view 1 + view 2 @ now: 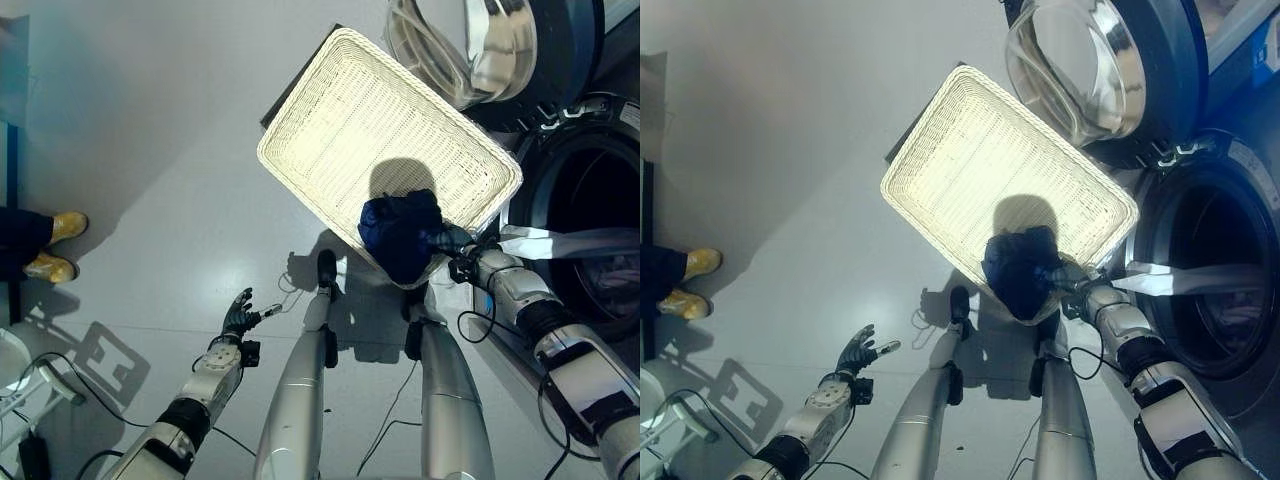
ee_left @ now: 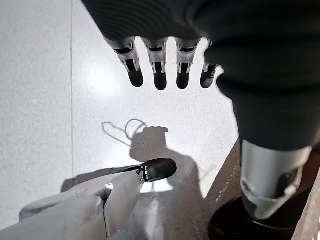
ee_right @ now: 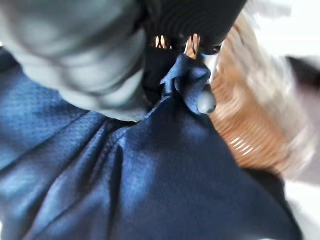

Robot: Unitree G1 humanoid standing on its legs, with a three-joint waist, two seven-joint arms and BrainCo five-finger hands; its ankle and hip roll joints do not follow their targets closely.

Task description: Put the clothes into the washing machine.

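Navy cloth is what I'm dealing with right now: a dark blue garment (image 1: 400,237) is sitting bunched at the near corner of the pale wicker basket (image 1: 350,120), and my right hand (image 1: 462,250) is reaching into it from the machine side. In the right wrist view the fingers (image 3: 206,100) are pinching a fold of the blue fabric, with the woven rim showing just behind. So the clothes are being held but aren't lifted clear of the basket yet, as far as I can judge.

My left hand (image 1: 238,318) is hanging low over the grey floor (image 1: 150,150), well apart from the basket, with fingers spread and relaxed, holding nothing.

The washing machine (image 1: 1200,280) is standing right beside the basket with its drum open and dark, and the glass door (image 1: 1080,70) is swung out above the basket's far corner. Something pale is draping across the drum opening; I can't tell what it is.

What's worrying me:
- The pinch looks like it's only on one fold, so the bundle could be sliding out mid-swing and dropping on the floor.
- Loose fabric may be trailing and snagging on the wicker rim, tipping or dragging the basket.
- The path to the drum is tight, so my wrist could be clipping the rim or that open door.

Someone in yellow shoes (image 1: 55,245) is standing off to the left, well clear.
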